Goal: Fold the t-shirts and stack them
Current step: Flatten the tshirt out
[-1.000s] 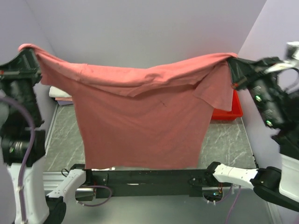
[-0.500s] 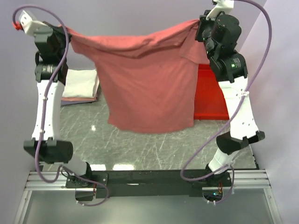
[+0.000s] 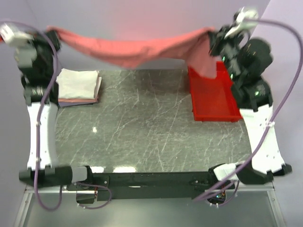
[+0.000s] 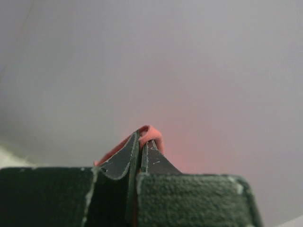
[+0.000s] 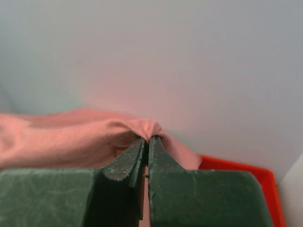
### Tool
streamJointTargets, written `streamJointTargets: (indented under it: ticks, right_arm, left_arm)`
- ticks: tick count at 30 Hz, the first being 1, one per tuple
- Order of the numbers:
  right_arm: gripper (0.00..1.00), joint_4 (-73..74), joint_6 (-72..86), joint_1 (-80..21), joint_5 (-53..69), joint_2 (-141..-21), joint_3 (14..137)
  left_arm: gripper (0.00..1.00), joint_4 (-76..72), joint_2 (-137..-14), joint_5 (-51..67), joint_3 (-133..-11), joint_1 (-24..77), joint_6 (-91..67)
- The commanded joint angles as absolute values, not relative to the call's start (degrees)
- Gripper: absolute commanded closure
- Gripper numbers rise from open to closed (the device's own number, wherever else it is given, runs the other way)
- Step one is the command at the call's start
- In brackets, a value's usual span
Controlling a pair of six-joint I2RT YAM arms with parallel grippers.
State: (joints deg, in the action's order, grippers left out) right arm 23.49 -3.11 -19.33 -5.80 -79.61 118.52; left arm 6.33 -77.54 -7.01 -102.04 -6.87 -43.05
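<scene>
Spanning left to right, salmon t-shirt (image 3: 137,51)

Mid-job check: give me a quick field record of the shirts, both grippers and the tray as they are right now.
held item: salmon-red t-shirt, stretched in the air between both grippers over the far edge of the table, sagging in the middle
left gripper: shut on one end of the shirt
right gripper: shut on the other end; fabric hangs down over the tray's far end
stack: folded white t-shirt on top of a pale pink t-shirt, far left of table
red tray: far right of table
</scene>
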Motion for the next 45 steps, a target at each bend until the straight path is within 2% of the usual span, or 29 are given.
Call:
streamJointTargets:
  ticks: [1,4,9,15,19,23,28,35,41,45]
  right_arm:
    - [1.0,24.61,-2.82,-18.99,2.62,-75.6,100.11]
    - [1.0,21.98,1.83,-19.07,9.83,-70.32,83.48]
    - [1.0,22.59,9.3,-20.3,15.46,-67.15,68.05]
    - [1.0,24.43,15.02,-22.41,17.57,-67.76,56.26]
    - [1.0,27.15,16.17,-24.07,20.13,-69.78,51.25]
    - [1.0,30.57,16.52,-27.5,17.24,-69.96,48.87]
    - [1.0,35.76,18.28,-29.44,14.77,-67.77,50.7]
    - [1.0,45.16,18.81,-29.36,19.25,-62.06,54.67]
    - [1.0,48.69,18.72,-29.35,19.51,-60.21,53.88]
    - [1.0,48.25,18.9,-29.27,18.46,-60.55,51.51]
  left_arm:
    - [0.99,-3.5,-69.28,-3.52,-82.93,-7.21,-40.18]
    - [0.99,-1.51,-62.68,-7.98,-68.32,-7.12,-40.86]
    - [0.99,3.25,-57.48,-13.44,-50.05,-7.12,-44.12]
    - [0.99,8.43,-61.34,-16.0,-42.38,-7.12,-45.18]
    - [0.99,11.16,-65.38,-18.89,-40.96,-7.12,-45.62]
    - [0.99,13.18,-67.32,-20.39,-41.22,-7.12,-45.79]
    - [0.99,17.82,-64.35,-23.11,-43.15,-7.21,-46.05]
    - [0.99,31.63,-59.86,-26.99,-51.4,-7.12,-53.0]
    - [0.99,35.94,-58.71,-30.93,-55.71,-7.12,-53.26]
    - [0.95,34.89,-60.55,-30.94,-56.25,-7.12,-51.95]
